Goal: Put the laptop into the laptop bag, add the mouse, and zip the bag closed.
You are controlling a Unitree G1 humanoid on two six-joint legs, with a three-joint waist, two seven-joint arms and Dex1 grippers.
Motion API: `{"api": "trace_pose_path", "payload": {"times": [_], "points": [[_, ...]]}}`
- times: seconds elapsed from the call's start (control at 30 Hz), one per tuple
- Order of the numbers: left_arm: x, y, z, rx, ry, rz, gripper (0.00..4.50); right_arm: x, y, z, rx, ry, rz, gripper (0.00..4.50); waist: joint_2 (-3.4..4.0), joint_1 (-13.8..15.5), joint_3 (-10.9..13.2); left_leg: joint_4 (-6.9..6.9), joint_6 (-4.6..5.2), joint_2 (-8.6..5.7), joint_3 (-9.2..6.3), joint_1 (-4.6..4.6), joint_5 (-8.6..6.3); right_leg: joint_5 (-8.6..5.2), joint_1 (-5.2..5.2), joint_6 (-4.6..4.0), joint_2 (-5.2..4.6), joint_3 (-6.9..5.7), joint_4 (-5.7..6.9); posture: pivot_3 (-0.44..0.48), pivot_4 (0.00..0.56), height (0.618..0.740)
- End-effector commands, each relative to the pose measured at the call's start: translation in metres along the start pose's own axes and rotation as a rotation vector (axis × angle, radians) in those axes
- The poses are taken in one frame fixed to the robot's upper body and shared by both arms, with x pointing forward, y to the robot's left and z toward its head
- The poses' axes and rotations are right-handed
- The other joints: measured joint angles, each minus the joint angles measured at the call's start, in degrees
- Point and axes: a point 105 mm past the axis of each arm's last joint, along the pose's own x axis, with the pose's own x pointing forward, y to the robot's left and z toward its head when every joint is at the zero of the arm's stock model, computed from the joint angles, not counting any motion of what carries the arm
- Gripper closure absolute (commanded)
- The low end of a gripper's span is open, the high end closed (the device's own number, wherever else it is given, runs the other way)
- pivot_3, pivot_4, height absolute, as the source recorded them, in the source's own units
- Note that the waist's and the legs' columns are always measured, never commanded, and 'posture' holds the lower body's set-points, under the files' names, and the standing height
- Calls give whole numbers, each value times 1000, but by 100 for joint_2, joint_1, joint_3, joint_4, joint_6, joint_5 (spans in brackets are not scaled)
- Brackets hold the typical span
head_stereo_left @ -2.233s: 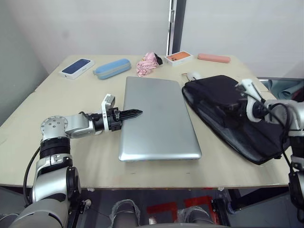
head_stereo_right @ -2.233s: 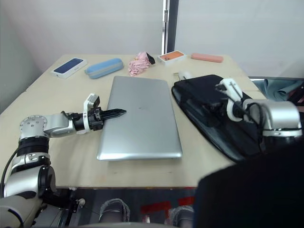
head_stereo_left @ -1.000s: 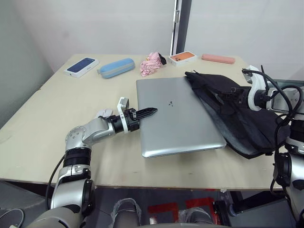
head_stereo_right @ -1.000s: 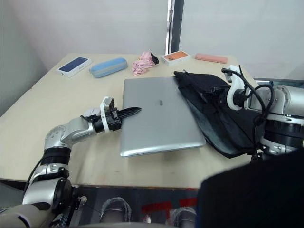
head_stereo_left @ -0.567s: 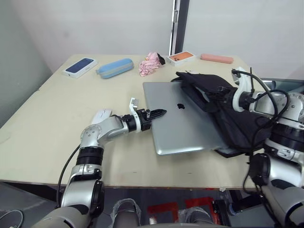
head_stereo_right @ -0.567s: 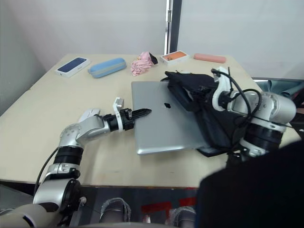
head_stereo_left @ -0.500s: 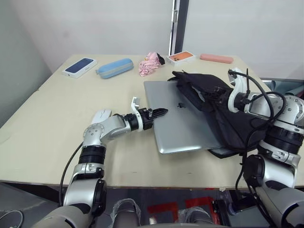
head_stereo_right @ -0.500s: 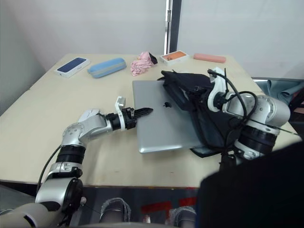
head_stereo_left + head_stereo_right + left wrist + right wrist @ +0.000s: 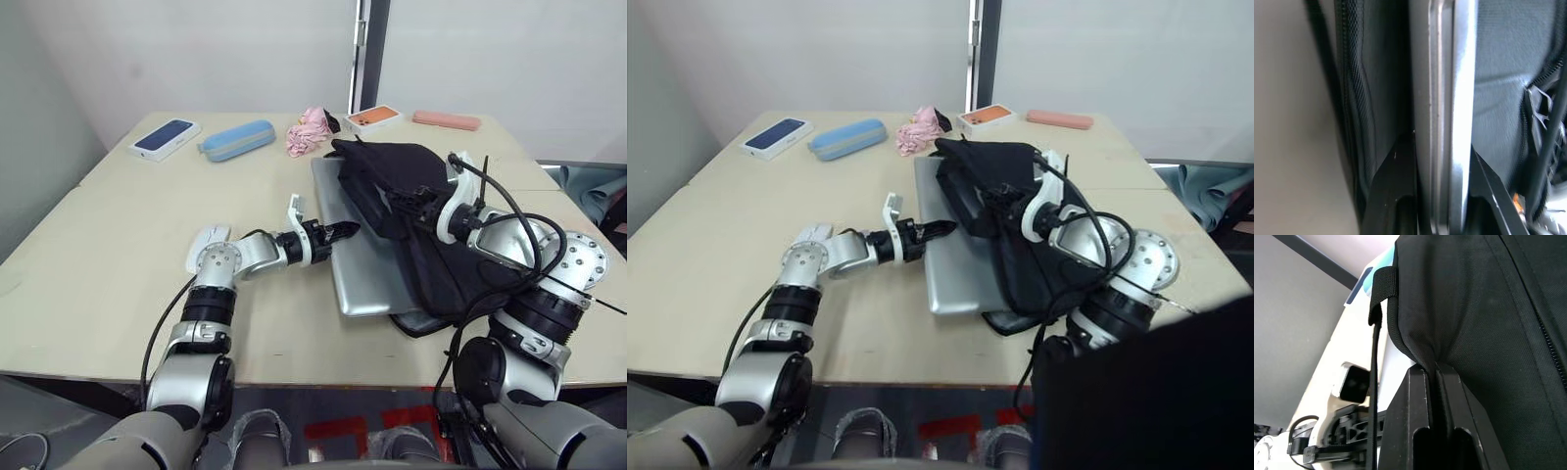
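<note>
The silver laptop (image 9: 355, 266) is held with its left edge up off the table, its right part inside the open black laptop bag (image 9: 392, 176). My left gripper (image 9: 340, 231) is shut on the laptop's left edge; in the left wrist view that edge (image 9: 1445, 117) sits between my two fingers, with bag fabric (image 9: 1376, 98) on either side. My right gripper (image 9: 1436, 371) is shut on a fold of the bag's upper flap (image 9: 1474, 303), holding it raised over the laptop. The white mouse (image 9: 210, 236) rests on the table beside my left arm, partly hidden by it.
Along the table's far edge lie a blue phone box (image 9: 163, 137), a blue oblong case (image 9: 233, 140), a pink cloth (image 9: 309, 130), an orange box (image 9: 377, 117) and a pink case (image 9: 446, 119). The table's front edge runs just below the bag.
The laptop has slid to the right, deeper into the bag, pushed by my left gripper. My right gripper has drawn the bag's flap leftward over the lid.
</note>
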Motion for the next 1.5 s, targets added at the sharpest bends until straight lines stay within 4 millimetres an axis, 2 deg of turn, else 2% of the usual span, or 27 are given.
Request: {"api": "trace_pose_path", "payload": {"times": [0.03, 0.23, 0.5, 0.7, 1.17, 1.23, 1.5], "points": [[8, -36, 25, 19, -112, -117, 4130, -6, 13, 6, -21, -40, 44, 4482, 0, -2, 0, 0, 0, 0, 0, -1, 0, 3, 0, 5, 0, 0, 0, 0, 150, 740], [12, -33, 30, 62, -163, -70, 4130, -6, 15, 4, 21, -45, 57, 4482, 1, -46, 0, -10, -1, 0, 0, -1, 0, 30, -5, 54, 1, -1, -4, 0, 150, 740], [26, -42, 14, 57, -141, -113, 4130, 2, 23, -1, 163, -78, 92, 4482, 3, -44, 1, -11, -1, 0, 1, -11, 0, 33, -9, 61, 0, -2, -13, 0, 150, 740], [28, -49, 1, 56, -80, -153, 4130, 3, 37, -5, 331, -73, 111, 4482, 12, -62, 1, -22, -1, 0, 1, -20, 0, 33, -16, 70, 0, -5, -27, 0, 150, 740], [33, -40, -16, 75, -6, -109, 4130, 3, 48, -8, 377, -43, 104, 4482, 12, -83, 1, -21, -1, -3, -1, -35, 0, 36, -21, 86, -1, -9, -37, 0, 150, 740], [34, -40, -17, 88, 2, -109, 3150, 3, 48, -9, 375, -44, 103, 4500, 12, -81, 1, -21, 0, -3, -1, -36, -1, 36, -21, 86, -1, -9, -39, 0, 150, 740], [24, -40, -13, 133, 15, -98, 300, -1, 40, -5, 364, -62, 77, 4500, 12, -81, 1, -21, 0, -5, -2, -35, -1, 36, -19, 86, -3, -10, -40, 0, 150, 740]]}}
